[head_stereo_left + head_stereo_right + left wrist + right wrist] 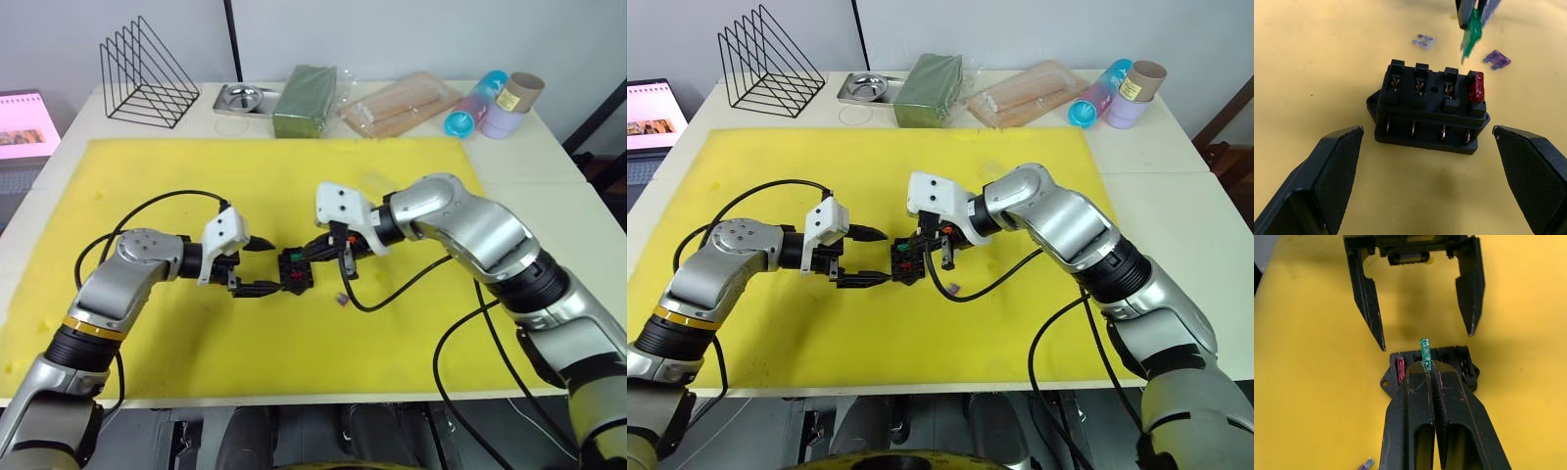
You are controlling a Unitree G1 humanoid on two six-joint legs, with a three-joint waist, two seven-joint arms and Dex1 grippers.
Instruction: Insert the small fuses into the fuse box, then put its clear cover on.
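The black fuse box [1430, 105] lies on the yellow mat [274, 176], with a red fuse [1476, 87] seated in an end slot. My left gripper [263, 265] is open, one finger on each side of the box and not touching it. My right gripper [1427, 366] is shut on the green fuse [1424, 350], held just above the box next to the red one. A purple fuse [1497, 58] and a greyish one [1424, 42] lie loose on the mat beyond the box. The clear cover [377, 181] rests on the mat behind my right arm.
Along the table's far edge stand a black wire rack [147, 73], a steel tray [242, 98], a green block [306, 98], a clear bag of wooden sticks [402, 103] and some cups [490, 103]. A screen [24, 122] sits at far left.
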